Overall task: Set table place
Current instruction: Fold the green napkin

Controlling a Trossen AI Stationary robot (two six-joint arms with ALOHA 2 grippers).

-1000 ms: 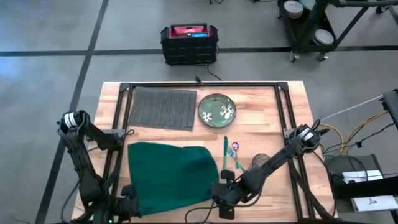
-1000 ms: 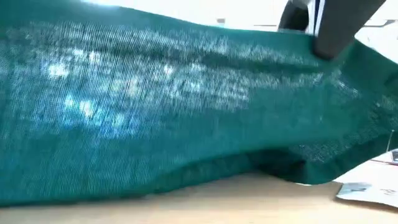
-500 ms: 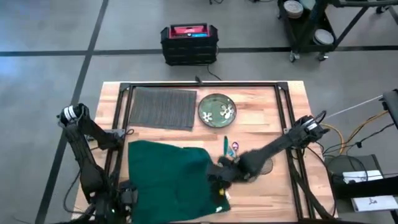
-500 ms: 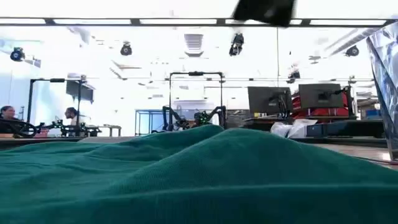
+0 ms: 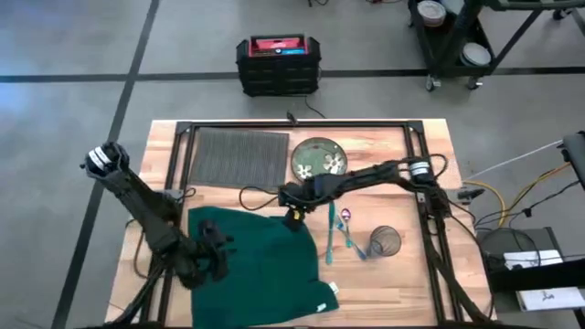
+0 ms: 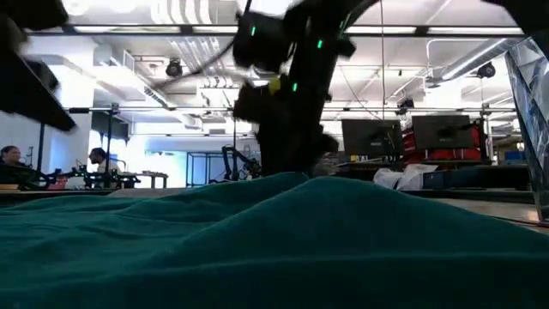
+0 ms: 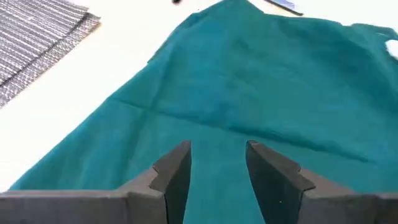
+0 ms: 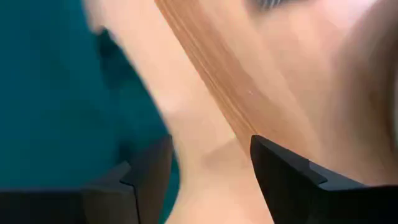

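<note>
A dark green cloth napkin (image 5: 260, 265) lies spread on the near half of the table (image 5: 402, 283), bulging slightly in the low view (image 6: 274, 232). The place, a dark grey ribbed mat (image 5: 239, 157), lies flat at the far left and also shows in the left wrist view (image 7: 37, 37). My left gripper (image 5: 219, 249) hovers open above the napkin's left part (image 7: 217, 152), with nothing between its fingers. My right gripper (image 5: 292, 208) stands open over the napkin's far right corner and bare wood (image 8: 211, 146).
A green plate with white flowers (image 5: 319, 161) sits right of the mat. Cutlery (image 5: 340, 228) and a glass (image 5: 386, 241) lie right of the napkin. A black frame rail (image 5: 292, 126) runs round the table. People sit far behind (image 6: 13, 159).
The napkin, held up at the table's near edge a second ago, has dropped and lies spread flat. Both grippers have let go of it. My right gripper has swung toward the far edge to the napkin's far right corner. My left gripper has moved in from the near left over the cloth.
</note>
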